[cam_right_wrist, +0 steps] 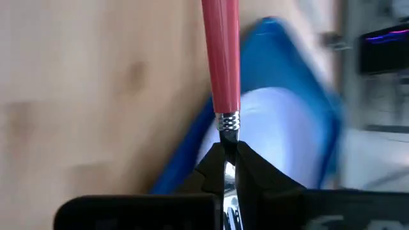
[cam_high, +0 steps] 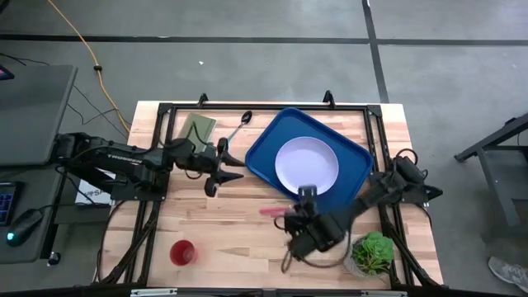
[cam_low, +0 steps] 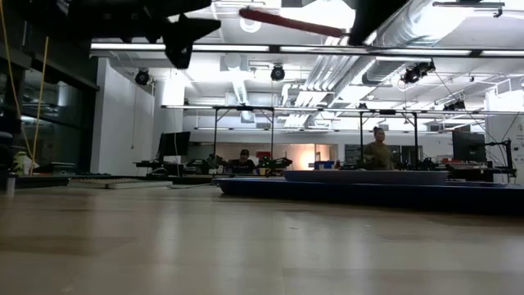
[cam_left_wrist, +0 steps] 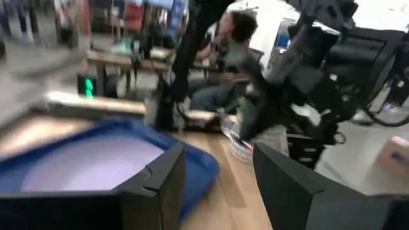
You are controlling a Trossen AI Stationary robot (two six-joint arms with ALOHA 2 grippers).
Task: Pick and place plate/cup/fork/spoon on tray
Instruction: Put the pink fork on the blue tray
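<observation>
Pale wooden surface on a grey floor. Blue tray sits at the far middle-right, turned at an angle, lavender-white plate inside it. Right tool clamped on the fork, gripping the metal neck, pink handle pointing left; held off the surface, just beside the tray's near edge. Left tool hangs left of the tray, fingers apart, nothing between them. Spoon lies near the far edge, beside an olive-green rectangle. Red cup stands near-left, well apart from the tray.
</observation>
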